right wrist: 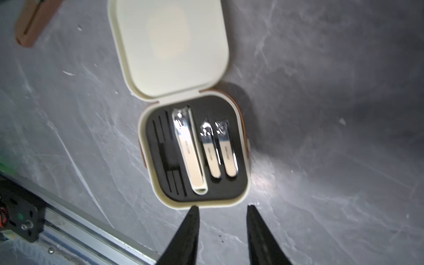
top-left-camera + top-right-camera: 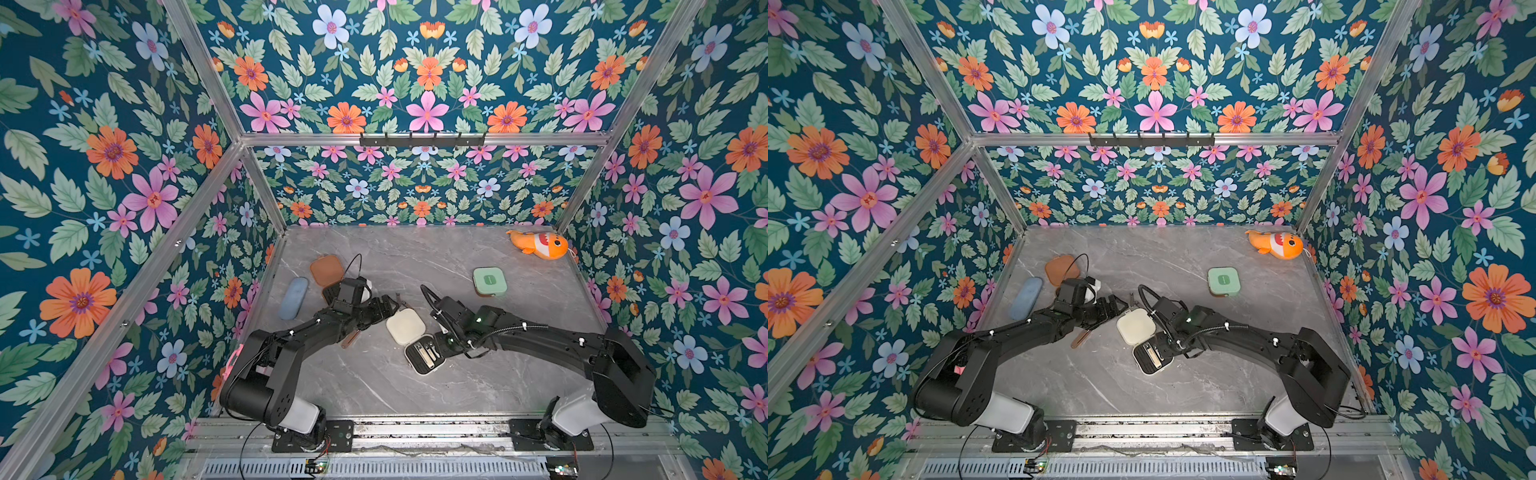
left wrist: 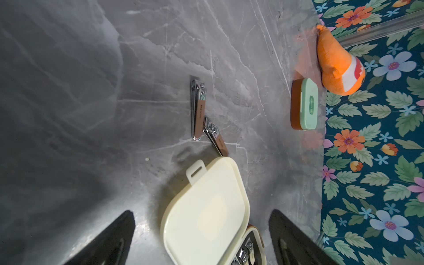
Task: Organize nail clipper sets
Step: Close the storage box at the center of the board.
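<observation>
Cream case (image 1: 169, 46) lies open on the counter (image 1: 321, 114), its lid flat. Its black tray (image 1: 229, 190) holds three clippers (image 1: 210, 149) side by side, long axes parallel, cutting ends toward the hinge. Two more clippers (image 3: 197, 110) lie loose just beyond the lid. Left hand (image 3: 202, 213) is spread wide, fingers flanking the lid, holding nothing. Right hand (image 1: 223, 206), partly spread and empty, hovers at the tray's front rim.
</observation>
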### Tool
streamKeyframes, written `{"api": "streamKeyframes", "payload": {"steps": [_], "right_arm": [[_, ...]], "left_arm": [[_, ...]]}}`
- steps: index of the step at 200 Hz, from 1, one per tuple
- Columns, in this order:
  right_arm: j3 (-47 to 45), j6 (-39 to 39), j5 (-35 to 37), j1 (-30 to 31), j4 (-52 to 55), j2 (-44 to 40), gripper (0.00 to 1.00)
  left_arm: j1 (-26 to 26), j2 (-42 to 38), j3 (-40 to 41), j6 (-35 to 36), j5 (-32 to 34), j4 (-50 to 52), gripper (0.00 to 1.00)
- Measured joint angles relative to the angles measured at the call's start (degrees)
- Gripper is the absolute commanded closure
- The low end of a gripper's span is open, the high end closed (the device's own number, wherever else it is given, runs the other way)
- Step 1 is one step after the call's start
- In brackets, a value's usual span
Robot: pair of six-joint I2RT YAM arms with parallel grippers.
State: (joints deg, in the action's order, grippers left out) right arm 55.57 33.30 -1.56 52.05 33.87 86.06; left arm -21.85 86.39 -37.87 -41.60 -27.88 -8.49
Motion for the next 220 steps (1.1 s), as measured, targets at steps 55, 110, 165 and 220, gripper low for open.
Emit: {"api": "streamKeyframes", "payload": {"steps": [55,110,165,220], "right_arm": [[-11.7,8.8,-4.3,0.3,-7.6,-2.6,0.62],[-11.8,14.2,-6.0,0.3,-13.4,1.7,0.62],[-10.5,16.2,-7.2,-0.5,-17.0,4.3,0.63],[-9.2,16.2,-7.8,-1.6,-16.5,5.2,0.64]], "left_arm": [[2.7,3.6,3.7,1.4,-5.1,-7.1,0.1],[4.1,8.4,6.3,1.7,-13.0,-20.0,0.12],[4.1,10.2,10.0,1.4,-19.8,-28.8,0.13],[4.1,4.0,9.8,0.6,-20.4,-26.5,0.12]]}}
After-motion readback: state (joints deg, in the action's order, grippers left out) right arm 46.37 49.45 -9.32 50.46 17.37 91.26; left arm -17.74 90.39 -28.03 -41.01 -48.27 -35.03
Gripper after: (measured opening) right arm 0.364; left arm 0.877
